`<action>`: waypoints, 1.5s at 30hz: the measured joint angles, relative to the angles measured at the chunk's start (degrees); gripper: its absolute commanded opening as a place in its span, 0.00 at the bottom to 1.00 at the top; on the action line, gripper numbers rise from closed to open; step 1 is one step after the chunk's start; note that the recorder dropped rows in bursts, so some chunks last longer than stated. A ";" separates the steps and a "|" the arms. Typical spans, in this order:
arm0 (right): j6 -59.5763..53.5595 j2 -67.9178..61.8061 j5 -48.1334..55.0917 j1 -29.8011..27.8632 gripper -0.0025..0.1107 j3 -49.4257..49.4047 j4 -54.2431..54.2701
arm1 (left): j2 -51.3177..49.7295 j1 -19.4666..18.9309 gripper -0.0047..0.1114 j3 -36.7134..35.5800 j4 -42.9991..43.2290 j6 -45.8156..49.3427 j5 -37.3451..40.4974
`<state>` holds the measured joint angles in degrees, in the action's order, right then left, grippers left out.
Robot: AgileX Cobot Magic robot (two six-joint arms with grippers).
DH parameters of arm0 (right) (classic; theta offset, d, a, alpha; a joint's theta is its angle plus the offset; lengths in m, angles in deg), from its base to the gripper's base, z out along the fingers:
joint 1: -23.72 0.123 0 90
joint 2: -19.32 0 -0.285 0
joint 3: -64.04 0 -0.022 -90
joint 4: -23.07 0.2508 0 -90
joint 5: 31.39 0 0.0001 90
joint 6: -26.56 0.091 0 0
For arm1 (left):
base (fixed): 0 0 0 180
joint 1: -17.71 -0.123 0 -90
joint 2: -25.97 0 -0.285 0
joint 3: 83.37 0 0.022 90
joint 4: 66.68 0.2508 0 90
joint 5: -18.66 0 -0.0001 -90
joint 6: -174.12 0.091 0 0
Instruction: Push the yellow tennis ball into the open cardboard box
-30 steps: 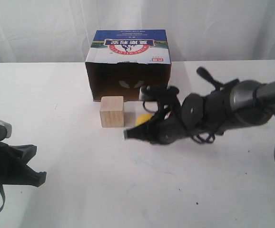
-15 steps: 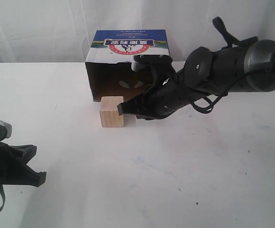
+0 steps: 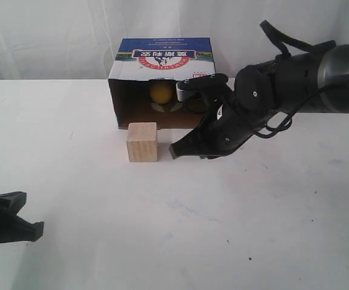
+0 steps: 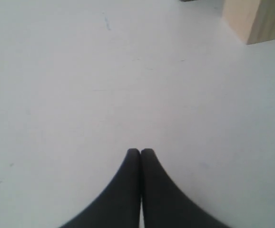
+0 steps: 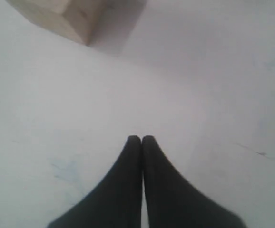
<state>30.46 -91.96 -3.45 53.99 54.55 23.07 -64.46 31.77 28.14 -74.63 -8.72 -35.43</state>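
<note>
**Ball in the box; the danger now is rolling it back out**

Nearest the exterior camera, the left hand (image 4: 140,152) is held in the air at the near left edge of the counter (image 3: 162,235). Its two fingers are pressed together with nothing between them, and it is well apart from everything else.

Farther in, the right hand (image 5: 141,139) has its fingers together and empty as well. Its tip hovers low over the bare counter just beside the wooden cube (image 3: 142,142), on the cube's right, with a gap between them. The arm behind it reaches in across the right part of the box's mouth.

Behind both stands the open cardboard box (image 3: 162,54), its dark opening facing the camera and its blue printed panel on top. The yellow tennis ball (image 3: 160,90) sits inside it, in the left half and apparently deep toward the back wall. By my reading, the push is done.

The risk lies in what happens around the box. A ball rolls freely, and the box has no lip across its mouth. If the right arm bumps the box wall or drags the cube into it, that jolt could send the ball back out onto the counter. The arm's bulk is close to the opening, so it has little room.

The ball shows as a small round yellow patch, dulled by the shadow inside. Its seam and nap are too small to make out.
</note>
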 measured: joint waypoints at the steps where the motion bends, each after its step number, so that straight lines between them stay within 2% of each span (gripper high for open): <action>1: 3.76 0.52 1.37 0.00 0.02 0.00 -5.48 | 0.78 0.00 0.04 -1.09 -2.50 1.24 -1.10; 5: 16.93 3.37 6.42 0.00 0.02 0.00 -24.89 | 4.69 0.00 0.04 -4.68 -12.86 3.28 -6.92; 9: 22.83 6.57 7.70 0.00 0.02 0.00 -33.60 | 9.47 0.00 0.04 -6.60 -20.19 3.62 -13.01; 13: 23.72 7.67 7.70 0.00 0.02 0.00 -34.57 | 12.40 0.00 0.04 -6.72 -22.47 3.75 -14.02; 16: 23.56 7.67 6.92 0.00 0.02 -0.54 -33.85 | 12.95 0.00 0.04 -6.81 -22.26 3.98 -11.75; 24: 15.87 7.67 4.42 0.00 0.02 -3.71 -25.30 | 12.99 0.00 0.04 -6.81 -20.30 4.34 -5.83; 36: 14.75 8.48 0.95 -0.16 0.02 -5.02 -24.56 | 12.99 0.00 0.04 -6.81 -19.92 6.80 -5.84; 39: 17.16 9.98 2.28 -2.63 0.02 -5.02 -27.42 | 13.66 0.00 0.04 -7.05 -20.58 7.65 -7.76; 45: 23.48 19.07 2.77 -13.63 0.02 -5.02 -32.16 | 21.00 0.00 0.04 -8.23 -20.82 8.00 -13.09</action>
<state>53.94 -72.88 -0.68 40.36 49.53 -9.09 -43.46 31.77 19.91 -95.46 -0.72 -48.52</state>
